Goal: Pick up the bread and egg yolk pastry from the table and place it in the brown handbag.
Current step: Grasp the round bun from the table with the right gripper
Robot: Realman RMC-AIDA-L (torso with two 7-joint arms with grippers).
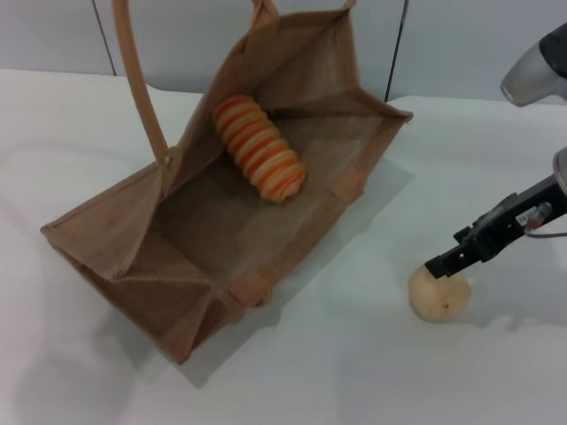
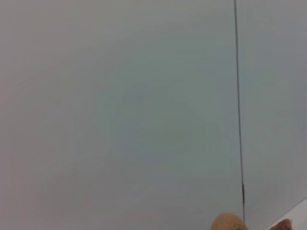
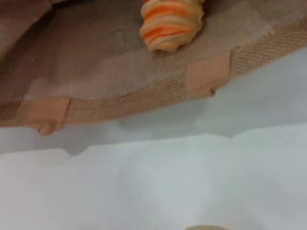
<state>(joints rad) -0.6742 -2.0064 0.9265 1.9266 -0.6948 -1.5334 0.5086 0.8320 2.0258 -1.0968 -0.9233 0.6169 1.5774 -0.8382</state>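
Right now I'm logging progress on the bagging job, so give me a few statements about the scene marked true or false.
1. The bread lies inside the brown handbag. True.
2. The egg yolk pastry is already in the bag. False: it sits on the white table, to the robot's right of the bag.
3. The right gripper is at the pastry's top edge. True.
4. The left gripper is reaching into the bag. False: it shows in no view.
5. The handbag lies closed with its handles folded flat. False: it is wide open, and one handle stands up.
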